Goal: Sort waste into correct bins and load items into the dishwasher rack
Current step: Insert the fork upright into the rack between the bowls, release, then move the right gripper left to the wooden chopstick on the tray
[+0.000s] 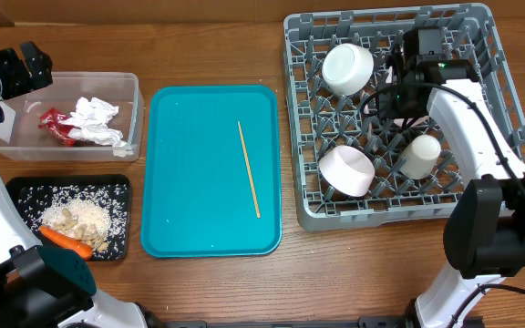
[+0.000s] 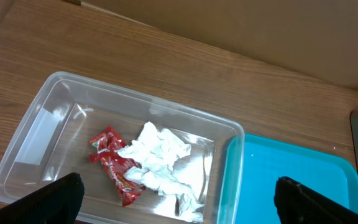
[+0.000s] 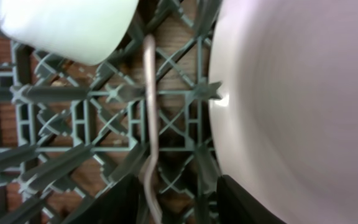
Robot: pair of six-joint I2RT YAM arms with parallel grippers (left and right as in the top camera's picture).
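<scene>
Stick [image 1: 249, 169] lies on the teal tray [image 1: 185, 228], long axis running far to near, near end tipped rightward. It sits left of the right pincer [image 1: 397, 98], the nearer one, above the rack [image 1: 310, 109].

Left wrist: left pincer [image 2: 182, 202] gapes empty over the tub [image 2: 42, 118].

Right wrist: right pincer stands parted, fork [image 3: 149, 106] lying loose between its fingers [image 3: 120, 202].

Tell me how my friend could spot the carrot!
Find the teal tray in the middle. Left of it sits a shallow black tray, the clear tub behind it. The carrot lies along its near edge, the only orange thing among rice and crumbs.
</scene>
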